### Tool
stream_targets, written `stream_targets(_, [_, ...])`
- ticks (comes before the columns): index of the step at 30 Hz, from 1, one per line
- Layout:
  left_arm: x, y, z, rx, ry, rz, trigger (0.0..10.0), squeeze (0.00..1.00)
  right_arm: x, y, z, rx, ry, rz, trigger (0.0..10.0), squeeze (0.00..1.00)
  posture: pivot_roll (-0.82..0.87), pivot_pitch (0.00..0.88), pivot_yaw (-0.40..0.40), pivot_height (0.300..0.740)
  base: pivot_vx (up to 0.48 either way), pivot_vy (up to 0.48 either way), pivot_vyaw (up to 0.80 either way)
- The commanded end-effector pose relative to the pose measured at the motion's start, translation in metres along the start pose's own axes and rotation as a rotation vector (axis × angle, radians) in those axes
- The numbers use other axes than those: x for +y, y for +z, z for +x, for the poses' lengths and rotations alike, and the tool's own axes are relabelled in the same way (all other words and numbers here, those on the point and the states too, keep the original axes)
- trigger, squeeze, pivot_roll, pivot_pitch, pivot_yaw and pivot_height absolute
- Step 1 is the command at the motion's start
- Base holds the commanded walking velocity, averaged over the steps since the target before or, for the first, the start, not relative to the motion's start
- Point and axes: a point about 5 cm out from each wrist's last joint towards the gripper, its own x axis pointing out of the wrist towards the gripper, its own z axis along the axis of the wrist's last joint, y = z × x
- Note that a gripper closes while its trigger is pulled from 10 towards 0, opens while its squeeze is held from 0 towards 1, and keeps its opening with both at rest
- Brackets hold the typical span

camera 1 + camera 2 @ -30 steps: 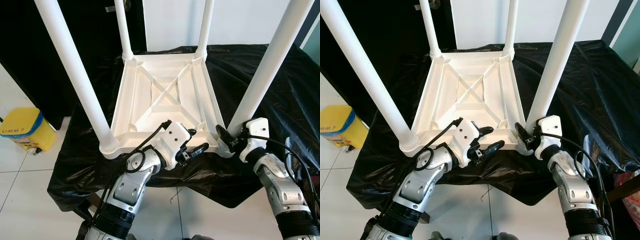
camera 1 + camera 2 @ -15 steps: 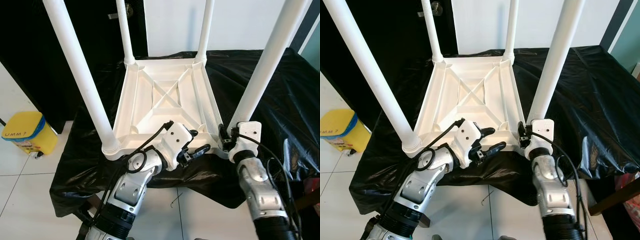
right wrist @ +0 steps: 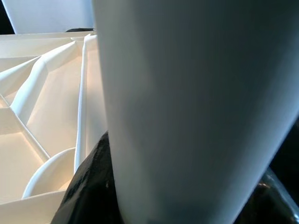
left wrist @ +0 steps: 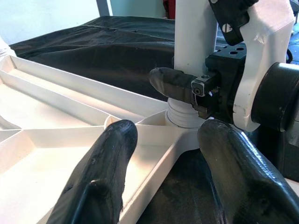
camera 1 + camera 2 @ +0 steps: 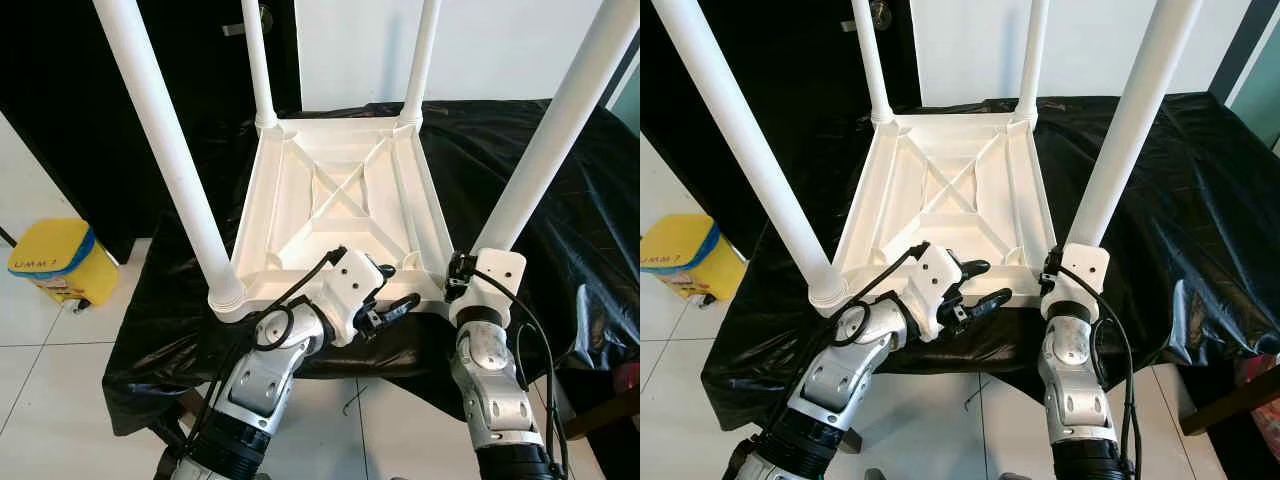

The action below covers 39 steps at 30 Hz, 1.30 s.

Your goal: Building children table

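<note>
Left eye view: the table (image 5: 340,205) lies upside down on the black-draped bench (image 5: 560,190), all four legs standing in their corner sockets. The right claw (image 5: 458,285) is closed around the near right leg (image 5: 545,160) at its base, likely seating it. The left claw (image 5: 385,308) hovers spread over the near rim, holding nothing. Flipping upright seems left. The yellow bin (image 5: 55,265) reads "UMM ?".

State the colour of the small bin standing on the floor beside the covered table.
Yellow, with a blue band under its lid; the left eye view shows it best.
</note>
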Motion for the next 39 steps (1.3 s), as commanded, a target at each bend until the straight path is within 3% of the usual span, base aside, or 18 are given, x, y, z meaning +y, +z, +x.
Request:
stream_targets(1, [-0.001, -0.001, 0.001, 0.002, 0.028, -0.016, 10.0, 0.0, -0.013, -0.012, -0.004, 0.054, -0.073, -0.034, 10.0, 0.0, -0.22, 0.044, 0.012, 0.74, 0.0, 0.0, 0.0])
stream_targets(5, [0.0, -0.001, 0.001, 0.001, 0.029, -0.015, 10.0, 0.0, -0.011, -0.008, -0.003, 0.03, -0.061, -0.031, 10.0, 0.0, -0.22, 0.043, 0.01, 0.74, 0.0, 0.0, 0.0])
stream_targets(6, [0.0, -0.001, 0.001, 0.001, 0.03, -0.015, 10.0, 0.0, -0.01, -0.006, -0.002, 0.017, -0.056, -0.032, 10.0, 0.58, -0.22, 0.043, 0.01, 0.74, 0.0, 0.0, 0.0])
stream_targets(7, [0.0, -0.001, 0.001, 0.001, 0.03, -0.015, 10.0, 0.0, -0.01, -0.006, -0.002, 0.017, -0.056, -0.032, 10.0, 0.58, -0.22, 0.043, 0.01, 0.74, 0.0, 0.0, 0.0])
stream_targets(8, [0.001, -0.001, 0.001, 0.0, 0.031, -0.015, 10.0, 0.0, -0.011, -0.003, -0.001, 0.001, -0.053, -0.028, 10.0, 1.0, -0.22, 0.044, 0.009, 0.74, 0.0, 0.0, 0.0])
stream_targets(13, [0.002, -0.001, 0.0, 0.001, 0.039, -0.01, 10.0, 0.0, -0.016, 0.014, -0.002, -0.086, 0.063, -0.003, 10.0, 1.0, -0.21, 0.045, 0.002, 0.74, 0.0, 0.0, 0.0])
stream_targets(18, [0.003, -0.001, 0.0, 0.001, 0.044, -0.009, 10.0, 0.0, -0.021, 0.016, -0.003, -0.09, 0.142, 0.008, 10.0, 1.0, -0.21, 0.046, 0.002, 0.74, 0.0, 0.0, 0.0])
stream_targets(22, [0.004, 0.0, 0.0, 0.0, 0.048, -0.008, 10.0, 0.0, -0.028, 0.018, -0.002, -0.075, 0.361, 0.007, 10.0, 1.0, -0.22, 0.056, 0.01, 0.74, 0.0, 0.0, 0.0])
stream_targets(23, [0.004, 0.0, -0.001, 0.0, 0.048, -0.008, 10.0, 0.0, -0.029, 0.018, -0.001, -0.07, 0.424, -0.007, 10.0, 0.0, -0.22, 0.059, 0.013, 0.74, 0.0, 0.0, 0.0])
stream_targets(26, [0.005, 0.001, 0.0, 0.0, 0.047, -0.008, 10.0, 0.0, -0.03, 0.018, 0.004, -0.051, 0.526, -0.035, 10.0, 0.0, -0.23, 0.065, 0.015, 0.74, 0.0, 0.0, 0.0])
stream_targets(37, [0.007, 0.002, 0.001, -0.004, 0.05, -0.009, 10.0, 0.0, -0.027, 0.012, 0.014, 0.004, 0.673, -0.093, 10.0, 0.0, -0.22, 0.071, 0.02, 0.74, 0.0, 0.0, 0.0])
stream_targets(38, [0.008, 0.003, 0.001, -0.007, 0.054, -0.008, 10.0, 0.0, -0.025, 0.008, 0.016, 0.027, 0.715, -0.11, 2.9, 0.0, -0.22, 0.073, 0.02, 0.74, 0.0, 0.0, 0.0])
stream_targets(39, [0.008, 0.003, 0.001, -0.007, 0.054, -0.008, 10.0, 0.0, -0.025, 0.008, 0.016, 0.027, 0.715, -0.11, 2.9, 0.0, -0.22, 0.073, 0.02, 0.74, 0.0, 0.0, 0.0])
